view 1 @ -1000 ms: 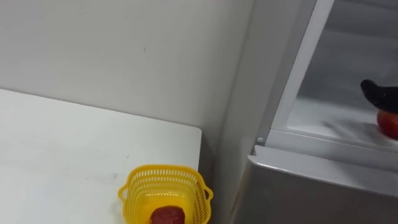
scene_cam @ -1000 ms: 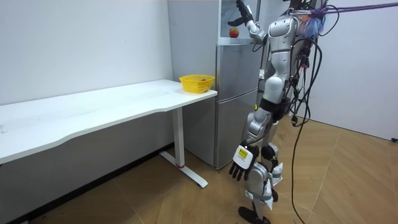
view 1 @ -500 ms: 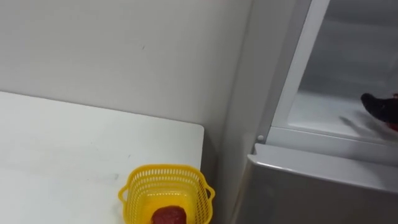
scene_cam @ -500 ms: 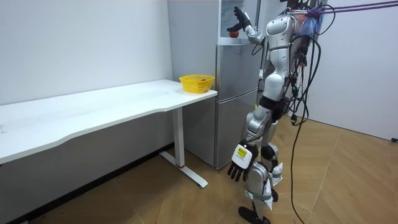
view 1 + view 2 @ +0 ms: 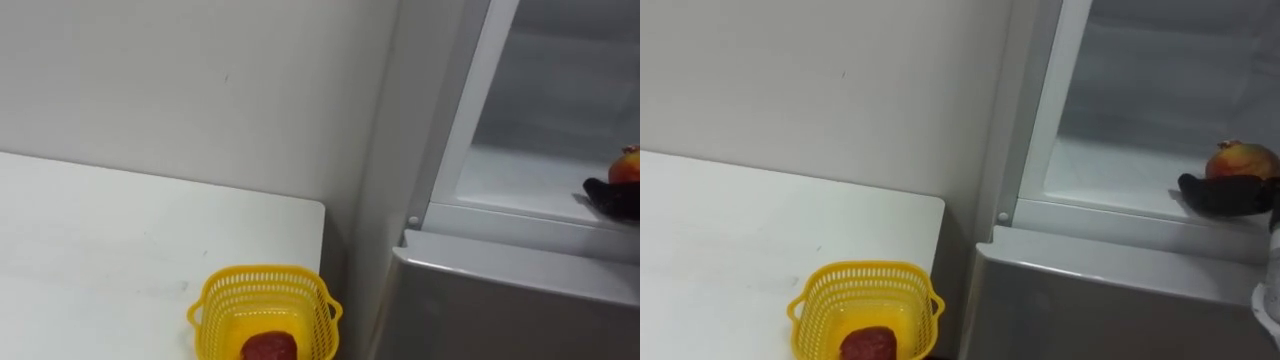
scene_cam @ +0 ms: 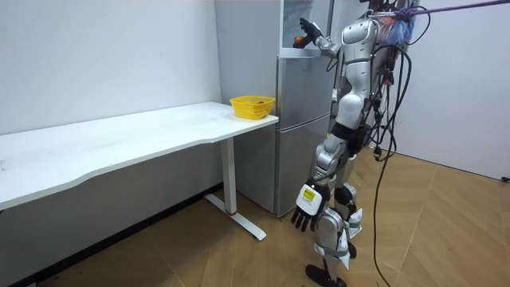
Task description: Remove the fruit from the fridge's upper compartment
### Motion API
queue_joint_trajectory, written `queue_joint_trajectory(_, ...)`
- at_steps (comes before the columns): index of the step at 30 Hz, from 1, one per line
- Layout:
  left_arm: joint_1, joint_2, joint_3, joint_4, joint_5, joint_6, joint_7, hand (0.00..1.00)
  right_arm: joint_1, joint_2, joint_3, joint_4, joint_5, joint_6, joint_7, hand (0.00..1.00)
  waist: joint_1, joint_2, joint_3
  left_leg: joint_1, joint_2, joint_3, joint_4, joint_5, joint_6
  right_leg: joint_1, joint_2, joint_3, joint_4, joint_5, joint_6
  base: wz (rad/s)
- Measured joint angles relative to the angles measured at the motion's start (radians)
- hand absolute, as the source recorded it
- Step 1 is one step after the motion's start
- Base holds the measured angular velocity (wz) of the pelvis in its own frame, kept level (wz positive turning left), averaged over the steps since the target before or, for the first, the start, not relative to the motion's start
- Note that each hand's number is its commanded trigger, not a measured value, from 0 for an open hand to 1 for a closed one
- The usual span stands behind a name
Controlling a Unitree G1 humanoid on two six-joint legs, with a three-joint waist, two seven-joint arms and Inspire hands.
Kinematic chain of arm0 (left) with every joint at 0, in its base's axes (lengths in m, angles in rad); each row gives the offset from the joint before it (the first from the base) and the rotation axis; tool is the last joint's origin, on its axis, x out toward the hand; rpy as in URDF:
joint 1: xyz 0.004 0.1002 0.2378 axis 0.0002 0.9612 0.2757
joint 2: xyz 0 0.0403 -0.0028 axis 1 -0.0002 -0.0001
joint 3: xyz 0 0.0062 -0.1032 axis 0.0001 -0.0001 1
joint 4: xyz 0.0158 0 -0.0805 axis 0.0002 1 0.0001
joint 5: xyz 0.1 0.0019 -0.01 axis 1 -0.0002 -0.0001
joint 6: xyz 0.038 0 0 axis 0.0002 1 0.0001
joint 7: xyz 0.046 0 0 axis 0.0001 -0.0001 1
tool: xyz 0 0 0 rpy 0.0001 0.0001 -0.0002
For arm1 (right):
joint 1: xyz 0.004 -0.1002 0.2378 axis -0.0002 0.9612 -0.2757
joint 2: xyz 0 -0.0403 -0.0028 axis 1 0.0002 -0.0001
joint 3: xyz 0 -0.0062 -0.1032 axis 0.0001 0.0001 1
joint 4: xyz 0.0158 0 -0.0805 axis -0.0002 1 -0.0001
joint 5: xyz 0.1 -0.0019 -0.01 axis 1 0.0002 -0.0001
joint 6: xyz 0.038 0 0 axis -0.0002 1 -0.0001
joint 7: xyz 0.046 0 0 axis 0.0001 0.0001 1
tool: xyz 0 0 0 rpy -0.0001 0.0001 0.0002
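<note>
A red and yellow fruit (image 5: 1241, 160) is at the front of the shelf in the open upper fridge compartment (image 5: 1110, 170). My right hand (image 5: 1225, 195) reaches in from the right, its dark thumb in front of the fruit and its fingers still open. In the room view this hand (image 6: 305, 35) is held up at the fridge top with the fruit (image 6: 300, 41) by its thumb. I stand close in front of the fridge. My left hand (image 6: 306, 210) hangs at my side with relaxed fingers.
The grey lower fridge door (image 5: 500, 300) is closed below the shelf. To the left stands a white table (image 5: 100, 240) against the wall. A yellow basket (image 5: 225, 305) with a dark red item (image 5: 268, 347) in it sits at the table's corner nearest the fridge.
My right hand was raised over the fruit a second ago. It came down onto it and now has the fruit behind its thumb at the shelf's front. The left hand has not moved.
</note>
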Motion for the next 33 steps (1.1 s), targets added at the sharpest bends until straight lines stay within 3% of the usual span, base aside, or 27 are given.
queue_joint_trajectory(9, 0.013, 0.002, -0.002, -0.066, -0.001, 0.000, -0.017, 0.00, 0.000, -0.002, 0.004, 0.020, 0.010, 0.003, 0.013, 0.00, 0.000, -0.010, -0.0019, -0.005, 0.000, 0.002, 0.000, 0.000, 0.000, -0.007, 0.000, 0.001, 0.002, 0.000, 0.000, 0.00)
queue_joint_trajectory(13, 0.012, 0.002, -0.002, -0.083, -0.005, 0.019, -0.015, 0.00, -0.002, -0.002, 0.004, 0.038, 0.088, 0.024, 0.039, 0.00, 0.004, -0.015, -0.0051, -0.011, 0.001, 0.003, 0.002, 0.000, 0.000, -0.016, -0.001, 0.003, 0.012, 0.000, 0.000, 0.00)
queue_joint_trajectory(21, 0.017, 0.002, -0.002, -0.100, -0.004, 0.056, -0.010, 0.00, -0.008, -0.003, 0.005, 0.058, 0.201, 0.066, 0.114, 0.00, 0.004, -0.018, -0.0004, -0.008, 0.002, 0.009, 0.001, 0.000, 0.000, -0.017, -0.001, 0.003, 0.015, 0.001, -0.001, -0.01)
queue_joint_trajectory(33, 0.039, 0.003, 0.017, -0.101, -0.001, 0.072, -0.010, 0.00, -0.013, -0.005, -0.005, 0.099, 0.340, 0.067, 0.166, 0.00, 0.006, -0.021, 0.0015, -0.003, 0.003, 0.010, -0.001, 0.000, 0.000, -0.010, 0.000, 0.005, 0.014, 0.001, -0.002, 0.00)
